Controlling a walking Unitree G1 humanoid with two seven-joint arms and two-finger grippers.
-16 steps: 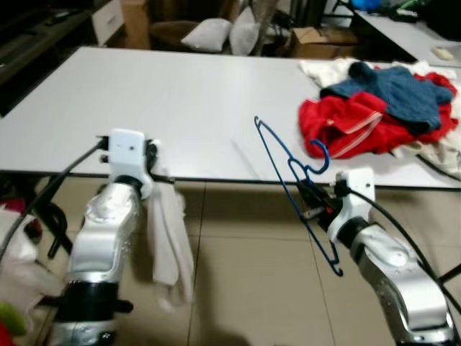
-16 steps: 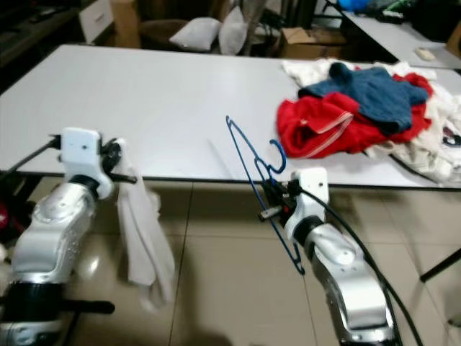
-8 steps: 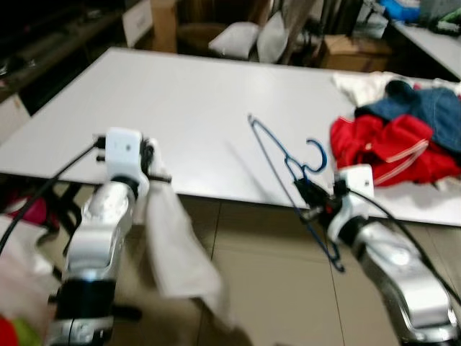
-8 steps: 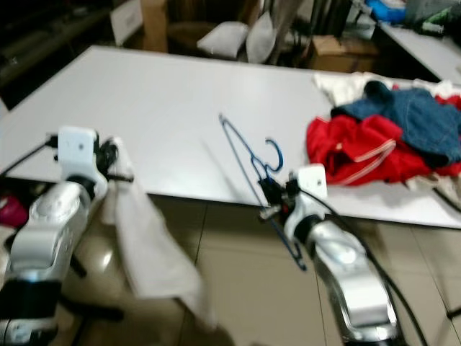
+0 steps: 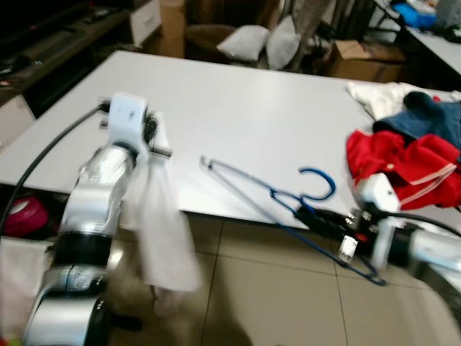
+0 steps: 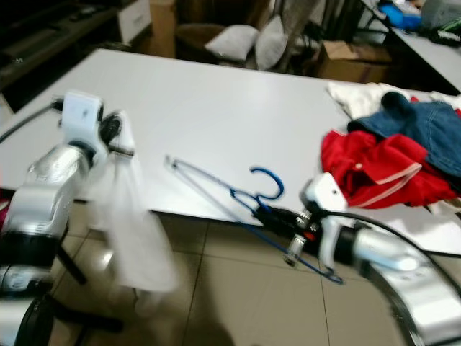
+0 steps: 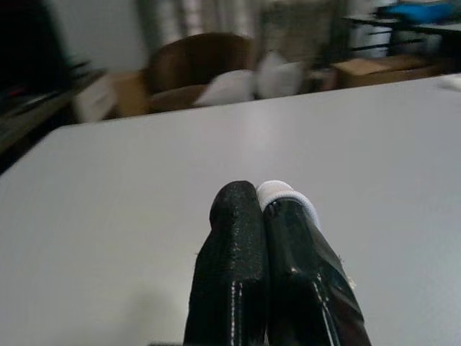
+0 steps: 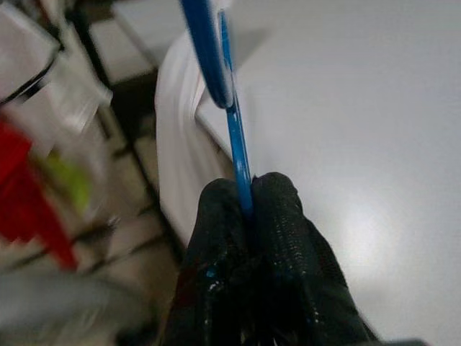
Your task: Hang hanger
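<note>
My right gripper (image 5: pixel 315 215) is shut on a blue wire hanger (image 5: pixel 248 182) near its hook (image 5: pixel 320 184). The hanger lies almost flat, reaching left over the front edge of the white table (image 5: pixel 238 101). In the right wrist view the fingers (image 8: pixel 277 209) pinch the blue wire (image 8: pixel 234 137). My left gripper (image 5: pixel 160 148) is raised at the table's front left and shut on a white cloth (image 5: pixel 164 234). The cloth hangs down below the table edge and looks blurred. A bit of that white cloth (image 7: pixel 282 192) shows between the closed fingers (image 7: pixel 234 216) in the left wrist view.
A heap of red and blue clothes (image 5: pixel 407 155) lies on the table's right side. Pillows (image 5: pixel 248 42) and cardboard boxes (image 5: pixel 364 61) stand behind the table. A pink object (image 5: pixel 25 216) sits on the tiled floor (image 5: pixel 274 288) at left.
The view has shifted. My right gripper has laid the hanger from steeply tilted to nearly flat, pointing left. The left arm has risen and the cloth has swung.
</note>
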